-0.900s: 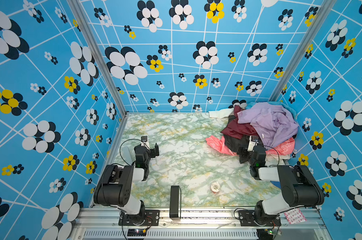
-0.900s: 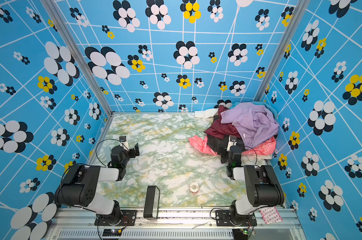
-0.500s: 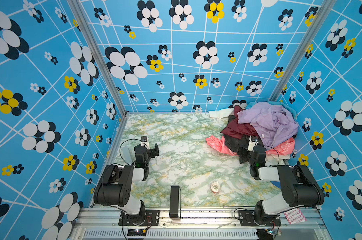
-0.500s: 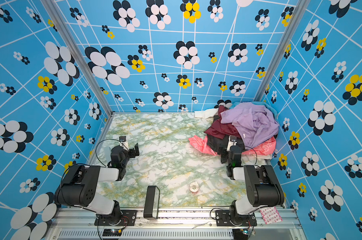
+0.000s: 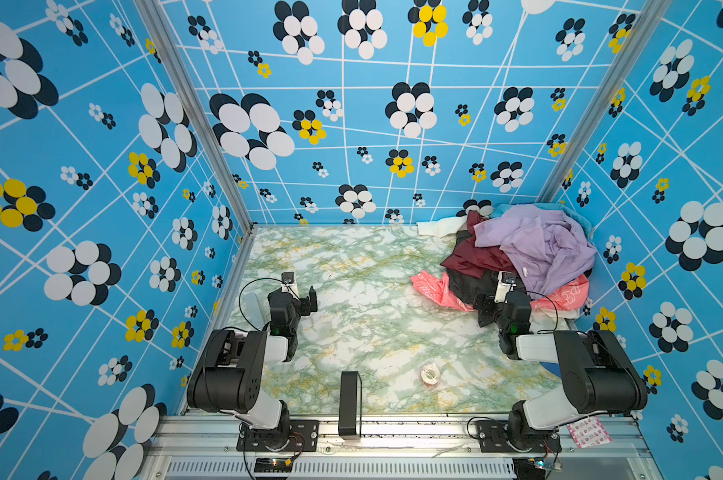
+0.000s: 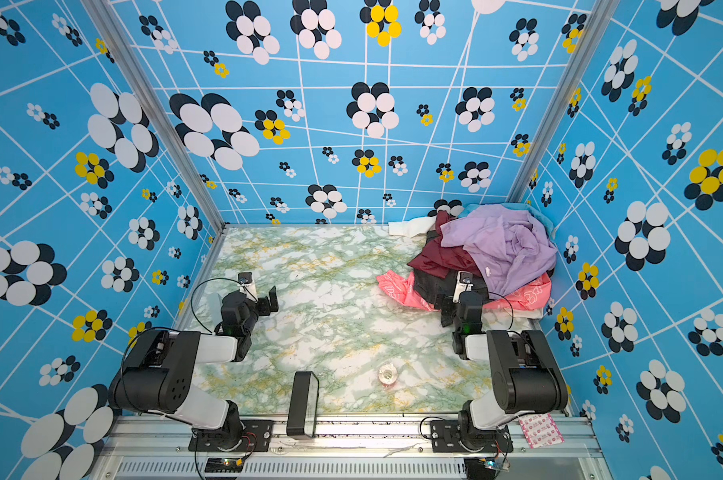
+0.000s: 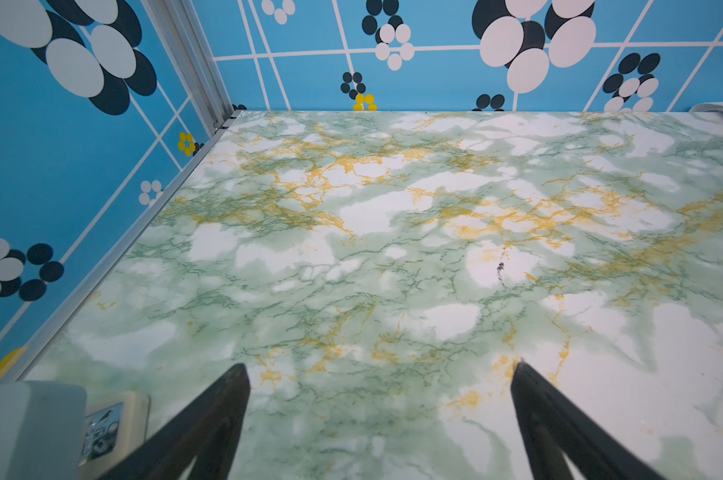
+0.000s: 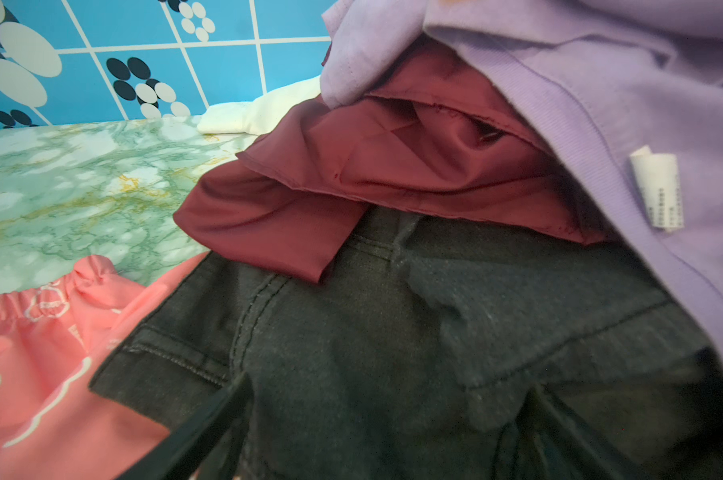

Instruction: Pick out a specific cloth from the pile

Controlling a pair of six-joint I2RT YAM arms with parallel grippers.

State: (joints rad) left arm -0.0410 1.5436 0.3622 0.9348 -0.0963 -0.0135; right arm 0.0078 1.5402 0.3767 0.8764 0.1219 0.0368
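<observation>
**Status: early stage, nothing extracted.**

- You have the jeans [image 8: 351,316] inside the pile [image 5: 530,257], which sits in the far right corner of the counter [image 5: 364,299]. No part of them is lifted or pulled clear.
- The maroon garment [image 8: 351,178] lies across their upper part and the lilac shirt [image 5: 547,245] drapes over that. One edge of the jeans overlaps the coral-pink garment [image 8: 40,353]. A seam and a pocket edge are exposed on the near side.
- Your right claw [image 8: 389,384] stands at the near edge of the pile, spread wide and holding nothing. The exposed denim lies between its fingers. The wrist view does not show whether the fingertips touch the fabric.
- Your left claw [image 7: 378,365] hangs over bare counter on the left side, well apart from the pile, also spread wide and empty.

**Done, as judged:** the approach to the correct garment.

**Outstanding, as judged:** close on the denim, draw it out from under the maroon and lilac layers, and set it apart from the pile.

**Risk noted:** the covering garments may drag along with the jeans.
</observation>
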